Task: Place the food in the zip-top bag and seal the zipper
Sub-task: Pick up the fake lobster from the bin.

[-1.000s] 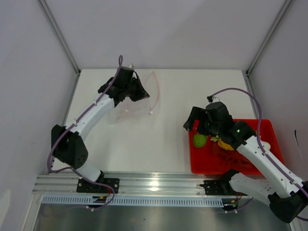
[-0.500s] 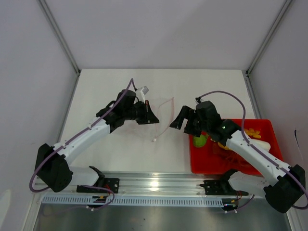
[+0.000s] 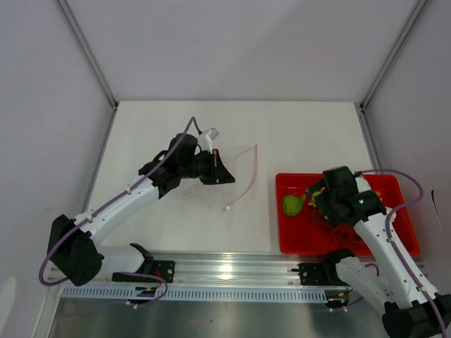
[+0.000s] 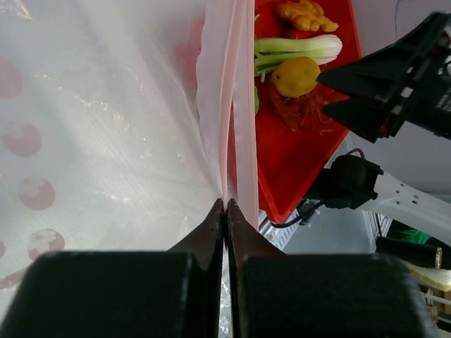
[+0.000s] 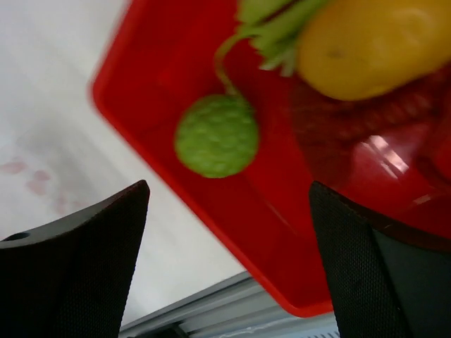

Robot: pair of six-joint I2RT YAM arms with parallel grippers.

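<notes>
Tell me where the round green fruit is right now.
In the top view, the green fruit lies at the left end of the red tray, on the right side of the table, just ahead of the open right gripper.

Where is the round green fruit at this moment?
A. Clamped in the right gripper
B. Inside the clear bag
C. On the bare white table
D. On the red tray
D: the round green fruit lies on the red tray. The right gripper is open and holds nothing, while the left gripper pinches the zip-top bag.
</notes>
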